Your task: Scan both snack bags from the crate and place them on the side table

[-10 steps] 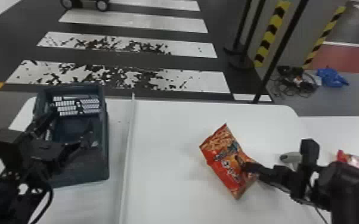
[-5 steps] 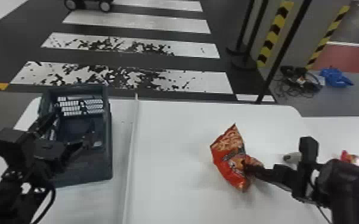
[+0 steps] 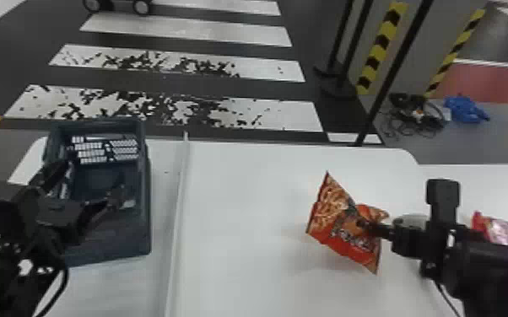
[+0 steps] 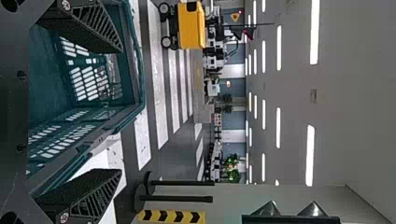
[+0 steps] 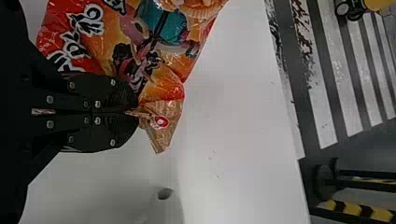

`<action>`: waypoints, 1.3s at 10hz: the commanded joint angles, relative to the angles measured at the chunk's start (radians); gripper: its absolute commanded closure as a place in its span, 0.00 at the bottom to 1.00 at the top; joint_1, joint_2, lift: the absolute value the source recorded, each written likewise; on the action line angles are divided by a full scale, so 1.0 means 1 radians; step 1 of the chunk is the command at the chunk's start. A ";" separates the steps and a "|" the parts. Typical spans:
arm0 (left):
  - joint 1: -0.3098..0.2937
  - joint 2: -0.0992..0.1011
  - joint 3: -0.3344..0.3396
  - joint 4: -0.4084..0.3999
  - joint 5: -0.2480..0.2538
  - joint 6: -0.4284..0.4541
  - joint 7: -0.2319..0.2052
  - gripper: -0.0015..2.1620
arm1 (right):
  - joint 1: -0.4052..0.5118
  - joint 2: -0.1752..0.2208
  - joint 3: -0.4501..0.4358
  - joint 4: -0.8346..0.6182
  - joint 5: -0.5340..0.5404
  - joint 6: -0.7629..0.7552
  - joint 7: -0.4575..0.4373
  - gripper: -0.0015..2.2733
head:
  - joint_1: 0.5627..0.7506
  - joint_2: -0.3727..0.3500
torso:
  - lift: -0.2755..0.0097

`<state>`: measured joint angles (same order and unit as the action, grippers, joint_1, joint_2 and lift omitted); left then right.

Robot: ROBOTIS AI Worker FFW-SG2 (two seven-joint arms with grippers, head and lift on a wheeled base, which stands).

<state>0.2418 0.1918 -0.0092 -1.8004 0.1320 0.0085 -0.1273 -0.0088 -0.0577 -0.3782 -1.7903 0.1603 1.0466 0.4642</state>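
Observation:
My right gripper (image 3: 363,224) holds an orange-red snack bag (image 3: 337,223) over the white table, right of the middle. In the right wrist view my right gripper (image 5: 133,112) is closed on a pinched part of the snack bag (image 5: 107,42), whose printed side shows. At the left, my left gripper (image 3: 84,181) stands over the dark crate (image 3: 109,248), its fingers apart. The left wrist view has my left gripper (image 4: 119,109) spread with nothing between the fingers, the crate (image 4: 135,70) behind them. A pink-red snack bag (image 3: 504,232) lies at the right, partly behind the right arm.
A pale rounded object (image 3: 411,220), partly hidden by the right gripper, stands on the table (image 3: 240,261). A raised strip (image 3: 176,227) runs between the crate and the rest of the tabletop. Another white surface (image 3: 476,181) adjoins on the right.
The orange-red bag has turned in my right gripper's hold, its printed side swinging back toward the head camera. My left arm has stayed about where it was.

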 commanded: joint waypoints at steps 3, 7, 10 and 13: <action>0.001 0.000 0.000 0.003 0.000 0.000 0.003 0.04 | 0.104 0.056 0.143 -0.127 0.300 -0.357 -0.101 0.99 | 0.70 0.29 | 0.62; -0.003 0.005 0.000 0.004 0.005 0.000 0.005 0.04 | 0.236 0.059 0.326 0.026 0.956 -0.903 -0.570 0.99 | 0.70 0.34 | 0.62; -0.004 0.008 0.000 0.010 0.012 -0.006 0.005 0.04 | 0.154 0.059 0.341 0.476 1.493 -0.786 -1.058 0.99 | 0.70 0.42 | 0.62; -0.004 0.006 0.001 0.013 0.012 -0.006 0.006 0.04 | 0.205 0.059 0.344 0.545 1.556 -0.786 -1.061 0.99 | 0.70 0.41 | 0.62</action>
<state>0.2378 0.1983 -0.0089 -1.7881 0.1442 0.0024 -0.1215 0.1620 0.0000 -0.0396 -1.2162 1.7202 0.2829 -0.6063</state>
